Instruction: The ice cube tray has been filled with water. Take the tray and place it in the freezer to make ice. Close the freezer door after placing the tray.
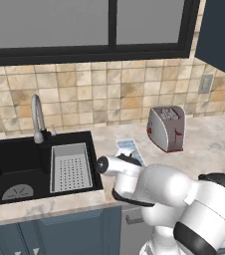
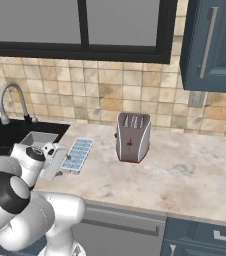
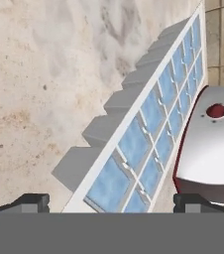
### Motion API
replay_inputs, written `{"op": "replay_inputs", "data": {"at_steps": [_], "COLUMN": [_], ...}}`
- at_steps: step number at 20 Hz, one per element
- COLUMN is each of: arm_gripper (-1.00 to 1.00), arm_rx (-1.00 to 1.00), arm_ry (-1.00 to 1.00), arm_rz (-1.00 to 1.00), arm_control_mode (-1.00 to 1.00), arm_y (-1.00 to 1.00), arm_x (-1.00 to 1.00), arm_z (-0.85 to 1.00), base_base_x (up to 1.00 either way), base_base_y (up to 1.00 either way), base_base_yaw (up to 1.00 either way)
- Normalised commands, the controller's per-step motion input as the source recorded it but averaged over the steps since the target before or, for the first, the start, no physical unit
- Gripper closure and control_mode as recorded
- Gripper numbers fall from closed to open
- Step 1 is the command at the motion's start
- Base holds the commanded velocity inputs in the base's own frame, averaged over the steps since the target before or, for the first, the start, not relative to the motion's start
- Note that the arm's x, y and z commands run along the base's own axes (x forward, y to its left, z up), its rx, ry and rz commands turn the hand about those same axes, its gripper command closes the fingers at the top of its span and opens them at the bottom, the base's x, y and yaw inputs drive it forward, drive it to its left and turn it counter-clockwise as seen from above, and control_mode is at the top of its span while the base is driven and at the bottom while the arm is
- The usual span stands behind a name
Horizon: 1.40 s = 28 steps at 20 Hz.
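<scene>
- One marbled counter [image 2: 185, 175], black sink [image 1: 15, 164] at its left end.
- Toaster [image 2: 132, 136] upright, near tray.
- Ice cube tray [image 2: 78, 154] flat on counter between sink and toaster, water [image 3: 134, 144] in cells.
- Gripper [image 3: 111, 201] spread wide, straddling tray's near end, holding nothing.

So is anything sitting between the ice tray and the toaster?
No, just bare counter between the ice cube tray and the toaster, seen from the right base view.

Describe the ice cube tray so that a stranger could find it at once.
Find the black sink under the window. On the counter between it and the silver toaster lies the ice cube tray: long, white, with two rows of pale-blue water cells, unlike the grey perforated basket in the sink.
</scene>
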Motion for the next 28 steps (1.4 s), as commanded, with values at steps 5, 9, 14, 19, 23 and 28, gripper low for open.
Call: {"op": "replay_inputs", "data": {"at_steps": [5,9,14,19,23,28], "arm_gripper": [-1.0,-1.0,-1.0,-1.0,1.0,1.0], "arm_rx": [0.0,0.0,0.0,0.0,0.0,0.0], "arm_ry": [0.0,0.0,0.0,0.0,0.0,0.0], "arm_rz": [0.0,0.04,0.17,0.27,0.21,0.06], "arm_control_mode": [-1.0,-1.0,-1.0,-1.0,-1.0,-1.0], "arm_y": [-0.32,-0.25,-0.13,-0.02,0.0,0.0], "arm_x": [0.0,0.05,0.28,0.31,0.06,0.0], "arm_z": [0.0,-0.08,-0.3,-0.44,-0.51,-0.34], "base_base_x": [0.0,0.0,0.0,0.0,0.0,0.0], "base_base_y": [0.0,0.0,0.0,0.0,0.0,0.0], "base_base_yaw": [0.0,0.0,0.0,0.0,0.0,0.0]}}
